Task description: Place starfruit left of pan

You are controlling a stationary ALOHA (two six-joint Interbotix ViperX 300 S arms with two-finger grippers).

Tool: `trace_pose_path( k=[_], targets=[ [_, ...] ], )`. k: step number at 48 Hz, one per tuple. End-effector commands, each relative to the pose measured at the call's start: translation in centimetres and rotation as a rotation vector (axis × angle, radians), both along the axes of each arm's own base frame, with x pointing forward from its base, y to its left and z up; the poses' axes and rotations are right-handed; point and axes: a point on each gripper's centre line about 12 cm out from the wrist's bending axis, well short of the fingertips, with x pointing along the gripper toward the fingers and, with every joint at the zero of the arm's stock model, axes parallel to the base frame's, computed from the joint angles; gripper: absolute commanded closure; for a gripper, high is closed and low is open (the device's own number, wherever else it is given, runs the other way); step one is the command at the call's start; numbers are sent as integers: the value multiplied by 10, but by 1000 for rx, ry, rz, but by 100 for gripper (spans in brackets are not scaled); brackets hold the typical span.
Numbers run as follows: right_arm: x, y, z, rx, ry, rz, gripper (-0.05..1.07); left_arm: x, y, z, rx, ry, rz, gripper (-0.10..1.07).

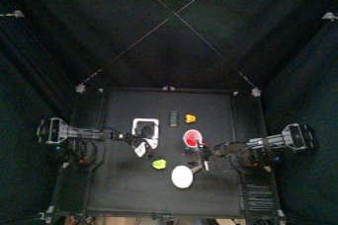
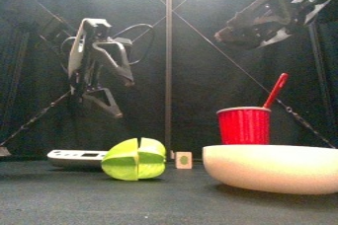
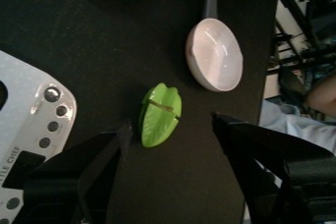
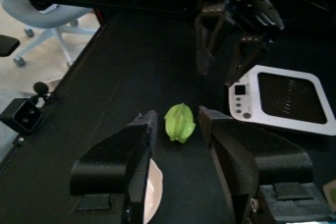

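The small yellow-green lumpy toy starfruit [image 1: 160, 163] lay on the black worktop [image 1: 126, 191], free of both tools, just beside the white round shallow pan [image 1: 183, 177] and to that pan's left in the overhead view. In the front view the starfruit [image 2: 134, 159] sat left of the pan [image 2: 271, 167], apart from it. By that lie the placement did not look done; the starfruit was still outside the pan.

The left tool [image 3: 168, 154] hung above the worktop with its jaws spread apart and nothing between them, the starfruit [image 3: 160, 116] showing beyond the gap. The right tool [image 4: 180, 154] likewise stood with jaws apart and empty, the starfruit [image 4: 180, 124] just past them.

Further out stood a red plastic cup [image 2: 243, 126] holding a red stick, a white rounded-rectangle device with a dark centre [image 1: 145, 127], and a small orange-yellow piece [image 1: 193, 119] near the far side.

The pan's handle was hidden in the front view, and its right rim was cut off there. A small pale object behind the starfruit in that view was too small to identify.
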Motion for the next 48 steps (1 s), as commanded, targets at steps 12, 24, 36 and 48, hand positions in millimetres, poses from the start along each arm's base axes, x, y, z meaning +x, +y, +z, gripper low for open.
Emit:
trace_pose_path(
  k=[12,24,36,48],
  targets=[
    [-37,8,14,96,-78,2,25,10,-13,6,203,-73,22,-1],
    [-48,8,10,103,-80,6,25,14,-33,-8,367,-86,-97,-2],
    [-47,14,9,103,-72,27,25,25,-41,-34,397,-23,-152,-2],
    [-47,15,7,102,-65,33,25,40,-51,-44,474,-30,-253,-2]
  ],
)
